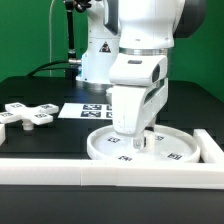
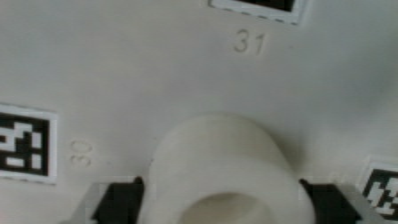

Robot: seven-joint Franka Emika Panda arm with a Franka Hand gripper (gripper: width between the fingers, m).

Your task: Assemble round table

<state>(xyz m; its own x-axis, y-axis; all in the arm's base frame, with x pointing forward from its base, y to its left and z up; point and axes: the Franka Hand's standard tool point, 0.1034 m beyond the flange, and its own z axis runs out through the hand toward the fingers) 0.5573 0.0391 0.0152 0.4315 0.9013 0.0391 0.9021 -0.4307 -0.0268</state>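
Round table kit, quick rundown for you, all placed off the big rimmed disc point(image 1: 100, 150), which lies flat on the black table point(image 1: 40, 140).

Your gripper point(image 1: 136, 136) hangs straight down over about the middle of the disc. In the wrist view you're looking down at the disc's face point(image 2: 125, 70), and the post point(image 2: 222, 150) comes up off it right between the two dark fingers point(image 2: 121, 200). Each finger sits tight against one side of the post with no gap I can make out, so the gripper point(image 2: 221, 200) is pinching the post. There's a printed "31" on the disc just past the post, with square markers around it. From the exterior view the post is mostly hidden by the gripper, so don't count on that angle.

The cross-shaped piece point(image 1: 25, 116) stands on its short stem, well apart from the disc, off to the exterior view's left. The marker board point(image 1: 95, 110) lies flat just behind the disc. A white border rail point(image 1: 110, 172) runs along the disc's near side, and it turns up along the exterior view's right of the disc, just beside the rim.
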